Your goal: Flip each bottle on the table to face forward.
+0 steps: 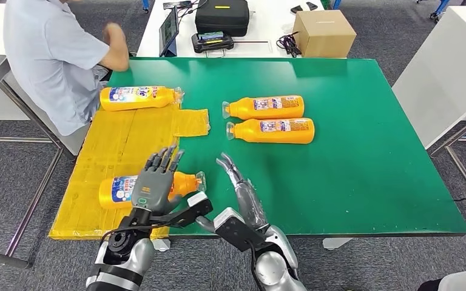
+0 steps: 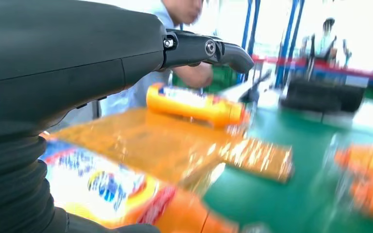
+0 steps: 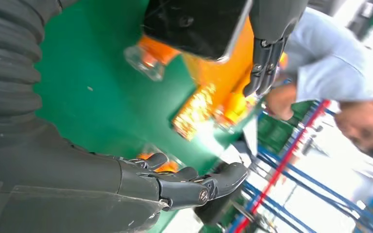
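On the green counter [image 1: 364, 182], an orange bottle [image 1: 118, 189] is lying on its side on the yellow sheet [image 1: 118, 142] at about 7 o'clock, directly beneath the left robot hand [image 1: 155, 182], which is hovering over its middle with fingers spread and grasping nothing; whether it is touching the bottle cannot be told. The right robot hand [image 1: 243, 191] is reaching in just at 3 o'clock of that bottle's clear cap, fingers extended and released, holding nothing. A second bottle [image 1: 139, 97] is lying at 11 o'clock on the sheet's far edge, near a seated person [image 1: 54, 54]. Two more bottles, one [image 1: 266, 107] just behind the other [image 1: 273, 130], are lying side by side near the counter's centre, caps pointing toward 9 o'clock.
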You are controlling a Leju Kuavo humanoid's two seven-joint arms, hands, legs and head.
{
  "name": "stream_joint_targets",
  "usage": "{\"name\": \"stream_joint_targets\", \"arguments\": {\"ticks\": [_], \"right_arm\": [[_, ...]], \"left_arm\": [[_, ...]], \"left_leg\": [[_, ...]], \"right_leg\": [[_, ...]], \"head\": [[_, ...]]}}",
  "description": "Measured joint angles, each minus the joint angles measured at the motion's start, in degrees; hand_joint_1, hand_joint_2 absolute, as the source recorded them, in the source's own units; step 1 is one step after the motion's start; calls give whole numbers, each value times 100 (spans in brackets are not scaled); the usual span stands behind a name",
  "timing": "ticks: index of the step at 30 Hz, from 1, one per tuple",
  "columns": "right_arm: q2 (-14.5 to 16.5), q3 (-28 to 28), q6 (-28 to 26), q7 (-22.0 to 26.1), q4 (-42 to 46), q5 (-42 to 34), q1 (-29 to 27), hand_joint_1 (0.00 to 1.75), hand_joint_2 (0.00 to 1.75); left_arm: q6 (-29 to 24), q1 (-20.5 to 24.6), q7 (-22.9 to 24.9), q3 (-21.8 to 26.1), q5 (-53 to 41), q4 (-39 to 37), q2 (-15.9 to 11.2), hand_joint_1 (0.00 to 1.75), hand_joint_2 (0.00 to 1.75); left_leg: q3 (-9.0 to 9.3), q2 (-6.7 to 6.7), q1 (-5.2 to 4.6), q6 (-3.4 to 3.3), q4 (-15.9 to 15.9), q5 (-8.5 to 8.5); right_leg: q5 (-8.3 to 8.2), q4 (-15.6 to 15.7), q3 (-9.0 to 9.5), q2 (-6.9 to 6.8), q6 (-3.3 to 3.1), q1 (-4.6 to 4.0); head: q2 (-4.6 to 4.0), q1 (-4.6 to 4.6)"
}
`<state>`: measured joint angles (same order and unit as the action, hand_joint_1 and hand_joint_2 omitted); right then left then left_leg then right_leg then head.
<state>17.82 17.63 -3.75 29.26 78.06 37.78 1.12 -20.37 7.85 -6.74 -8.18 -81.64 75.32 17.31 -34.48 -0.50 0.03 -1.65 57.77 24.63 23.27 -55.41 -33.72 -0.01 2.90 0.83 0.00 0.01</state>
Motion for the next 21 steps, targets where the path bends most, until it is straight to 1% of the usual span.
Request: {"name": "stream_joint_targets", "arguments": {"ticks": [4,7,11,13,15,17,19,21], "right_arm": [[30,-159,-157,-64,236,-31,-74,0,175],[41,-232,-174,-65,348,-32,-87,0,175],[49,-305,-123,-66,427,-143,-106,0,0],[69,-374,171,-150,442,-633,-117,0,0],[101,-513,628,-318,436,-1361,-141,0,0],[125,-686,824,-388,428,-1718,-198,0,87],[132,-840,752,-355,493,-1634,-304,0,175],[132,-953,665,-335,658,-1461,-434,0,175]], "left_arm": [[-214,-230,-301,-457,378,636,51,0,175],[-235,-342,-341,-679,448,903,69,0,175],[-241,-410,-401,-794,602,1087,70,0,175],[-223,-457,-569,-812,1019,1157,77,0,175],[-155,-535,-807,-809,1595,1233,96,0,175],[-60,-661,-1050,-787,2040,1312,115,0,175],[-5,-803,-1203,-751,2239,1384,126,0,175],[11,-908,-1248,-715,2277,1435,130,0,175]], "left_leg": [[-13,-15,-5,-2,0,1],[-10,4,-14,-4,0,4],[-11,-2,-12,-3,0,2],[-10,2,-11,-2,0,2],[-10,1,-11,-2,0,2],[-11,-2,-11,-2,0,2],[-14,-3,-11,-2,0,2],[-17,-2,-12,-3,0,4]], "right_leg": [[2,1,-1,-12,1,6],[-2,1,-8,-4,4,13],[-1,0,-10,-4,3,12],[-1,0,-10,-3,3,11],[-1,0,-10,-4,3,11],[0,0,-10,-4,3,12],[1,0,-11,-4,3,12],[1,0,-13,-4,3,13]], "head": [[0,11],[0,10],[0,9],[0,9],[0,9],[0,9],[0,9],[0,9]]}}
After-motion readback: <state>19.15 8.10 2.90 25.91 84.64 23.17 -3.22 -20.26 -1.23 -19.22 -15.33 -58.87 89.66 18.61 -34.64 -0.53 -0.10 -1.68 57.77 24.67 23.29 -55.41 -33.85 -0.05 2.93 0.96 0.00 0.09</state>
